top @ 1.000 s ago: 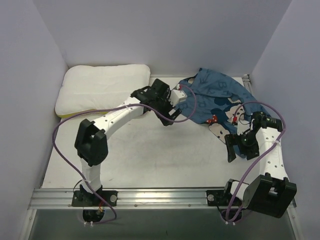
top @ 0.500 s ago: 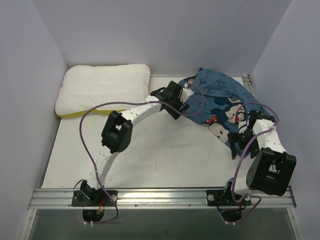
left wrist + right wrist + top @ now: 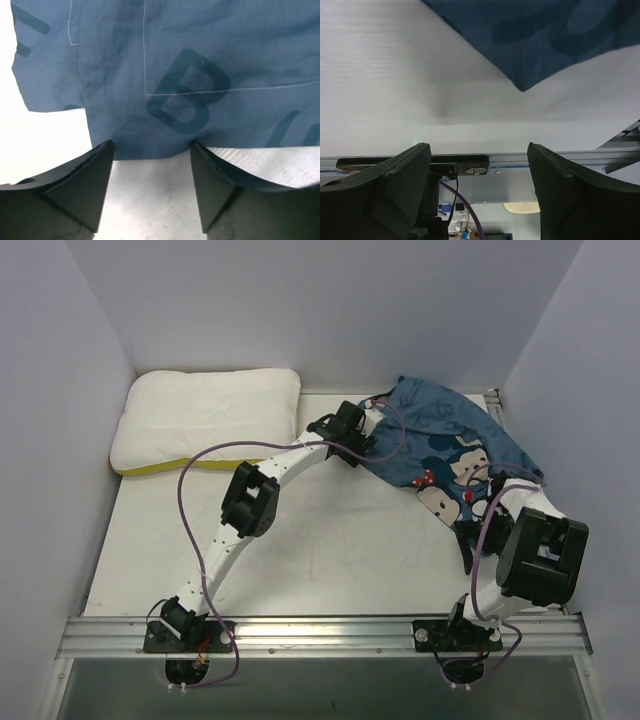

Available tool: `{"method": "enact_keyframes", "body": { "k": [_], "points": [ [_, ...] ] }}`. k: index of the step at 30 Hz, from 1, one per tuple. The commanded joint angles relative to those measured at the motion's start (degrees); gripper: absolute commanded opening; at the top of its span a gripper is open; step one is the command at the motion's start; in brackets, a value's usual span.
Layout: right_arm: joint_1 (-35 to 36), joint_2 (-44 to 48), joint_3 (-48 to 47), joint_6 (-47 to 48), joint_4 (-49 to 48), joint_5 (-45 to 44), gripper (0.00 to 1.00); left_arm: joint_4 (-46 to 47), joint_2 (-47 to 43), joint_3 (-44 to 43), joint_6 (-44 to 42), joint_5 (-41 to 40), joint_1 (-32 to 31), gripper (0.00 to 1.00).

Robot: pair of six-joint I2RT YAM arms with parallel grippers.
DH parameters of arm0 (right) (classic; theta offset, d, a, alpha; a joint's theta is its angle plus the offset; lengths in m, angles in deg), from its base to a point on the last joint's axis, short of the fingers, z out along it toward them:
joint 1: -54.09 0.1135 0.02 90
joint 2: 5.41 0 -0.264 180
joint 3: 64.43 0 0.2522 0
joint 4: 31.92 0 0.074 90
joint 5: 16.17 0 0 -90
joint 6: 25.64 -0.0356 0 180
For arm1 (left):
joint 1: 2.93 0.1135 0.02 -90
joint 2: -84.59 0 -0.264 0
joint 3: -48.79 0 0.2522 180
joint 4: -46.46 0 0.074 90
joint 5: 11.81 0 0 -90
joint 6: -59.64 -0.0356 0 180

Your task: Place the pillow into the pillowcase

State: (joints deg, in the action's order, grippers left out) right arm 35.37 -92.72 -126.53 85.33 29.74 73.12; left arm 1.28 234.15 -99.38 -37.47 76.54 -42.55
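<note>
Blue pillowcase [image 3: 445,440] crumpled far right; pillow [image 3: 205,420] far left, well apart | both arms have reached out to the case | left gripper [image 3: 150,147] spread at its hem | right gripper [image 3: 477,150] spread, empty, short of its corner | grasp pending

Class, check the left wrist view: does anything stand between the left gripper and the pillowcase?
Nothing visible does. The left gripper has its fingers open right at the pillowcase hem, with its edge and bare table showing between them.
</note>
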Motion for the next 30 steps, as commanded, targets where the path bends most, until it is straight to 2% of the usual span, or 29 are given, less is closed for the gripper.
{"method": "enact_keyframes", "body": {
  "k": [1, 2, 3, 5, 7, 9, 10, 15, 21, 27, 28, 30],
  "points": [
    [-0.35, -2.77, -0.88, -0.49, -0.17, -2.54, 0.79, -0.91, 1.79, -1.3, -0.27, 1.2, 0.59, 0.69],
    [-0.44, -3.3, -1.49, -0.67, -1.04, -2.63, 0.78, -1.53, 1.62, -0.95, -0.53, 3.04, 0.59, 0.64],
    [-0.53, -4.35, -2.02, -0.93, -1.58, -2.46, 0.78, -2.15, 1.44, -0.59, -0.79, 3.32, 0.59, 0.54],
    [-0.53, -5.24, -3.16, -2.16, -1.93, -1.67, 0.77, -4.34, 0.74, 0.54, -1.06, 4.45, 0.68, 0.43],
    [-0.44, -5.16, -4.75, -2.78, -1.67, 0.09, 0.78, -5.4, -0.31, 2.3, -1.76, 5.43, 0.77, 0.26],
    [-0.44, -3.14, -5.27, -2.95, -1.49, 0.18, 0.81, -5.41, -3.03, 6.16, -2.2, 6.74, 0.94, 0.1],
    [-0.44, -2.17, -5.36, -2.95, -1.49, 0.27, 0.87, -5.67, -4.0, 7.48, -2.2, 6.83, 1.03, 0.0],
    [-0.44, 1.44, -5.54, -5.06, -3.33, 2.9, 0.93, -5.58, -10.85, 18.01, -1.85, 8.24, 0.86, 0.0],
    [-0.53, -6.36, -5.19, -6.47, -7.29, 3.17, 0.92, -5.76, -15.69, 23.57, -1.76, 8.59, 0.86, 0.0],
    [-1.23, -9.63, -2.91, -3.84, -11.77, 1.24, 0.62, -6.55, -20.26, 26.83, -1.15, 9.82, 0.86, 0.0],
    [-2.01, -9.64, -2.82, -2.96, -12.04, 1.5, 0.49, -6.98, -20.79, 27.09, -1.23, 10.0, 0.86, 0.0],
    [-2.98, -9.03, -3.08, -2.43, -11.86, 2.2, 0.35, -7.34, -22.2, 27.18, -1.85, 10.26, 0.86, 0.0]
  ]
}}
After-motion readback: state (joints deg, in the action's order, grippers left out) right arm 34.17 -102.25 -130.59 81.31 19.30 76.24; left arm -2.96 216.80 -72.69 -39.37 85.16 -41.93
